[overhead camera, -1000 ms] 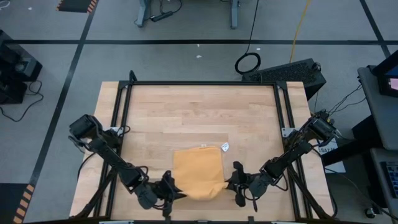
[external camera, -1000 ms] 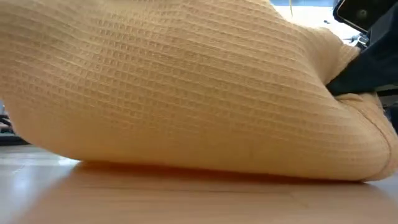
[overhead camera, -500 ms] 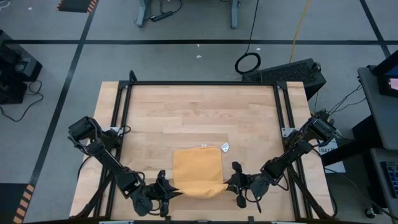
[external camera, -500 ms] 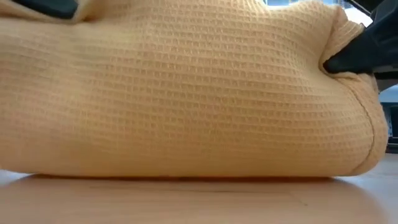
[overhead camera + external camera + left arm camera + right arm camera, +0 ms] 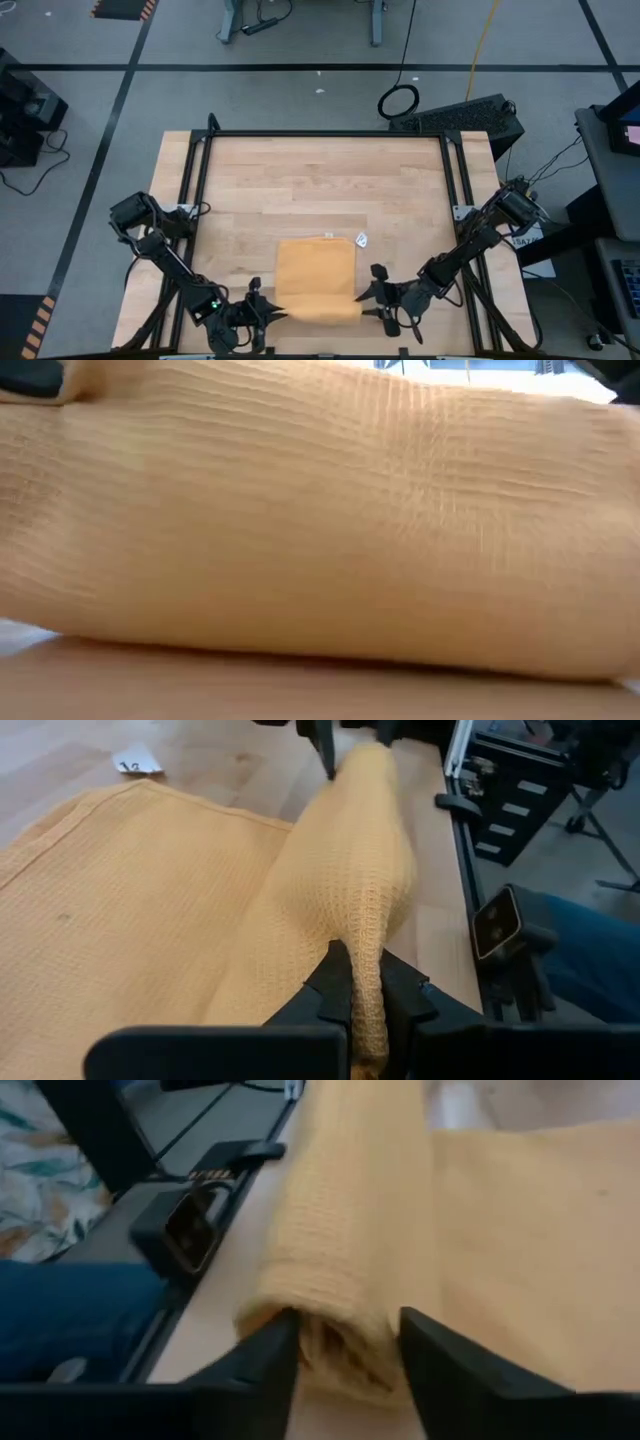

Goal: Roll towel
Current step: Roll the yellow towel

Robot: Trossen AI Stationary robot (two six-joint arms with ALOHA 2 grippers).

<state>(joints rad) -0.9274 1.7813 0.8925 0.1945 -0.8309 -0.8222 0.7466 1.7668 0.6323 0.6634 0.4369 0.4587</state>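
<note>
The mustard-yellow towel point(image 5: 315, 272) lies flat on the wooden table, its near part wound into a roll point(image 5: 318, 308) that runs left to right and fills the low view point(image 5: 320, 530). A small white tag point(image 5: 361, 240) lies at the towel's far right corner. My left gripper point(image 5: 270, 312) is shut on the roll's left end. My right gripper point(image 5: 368, 298) is open, and its two fingers stand on either side of the roll's right end point(image 5: 330, 1330). My left gripper pinches the roll's left end point(image 5: 366, 982) between its two fingers, several layers of cloth together. The fingers come nearly level from the table's left side and lie along the roll. The roll rests on the table and on the flat part of the towel. My right gripper: I cannot tell whether its spread fingers point(image 5: 275, 1355) touch the roll's right end.
Black frame rails point(image 5: 193, 200) point(image 5: 457, 200) run along both sides of the table. Bare wood point(image 5: 320, 180) lies beyond the towel's far edge. The roll lies close to the table's near edge. A person's blue-clad leg point(image 5: 590, 950) shows beside the table.
My left gripper has gone toward the table's near left corner and rolled about its own line, still shut on the towel. The raised, bulging near part of the towel has sunk into a lower, level roll. The dark finger on its right end no longer shows there in the low view.
</note>
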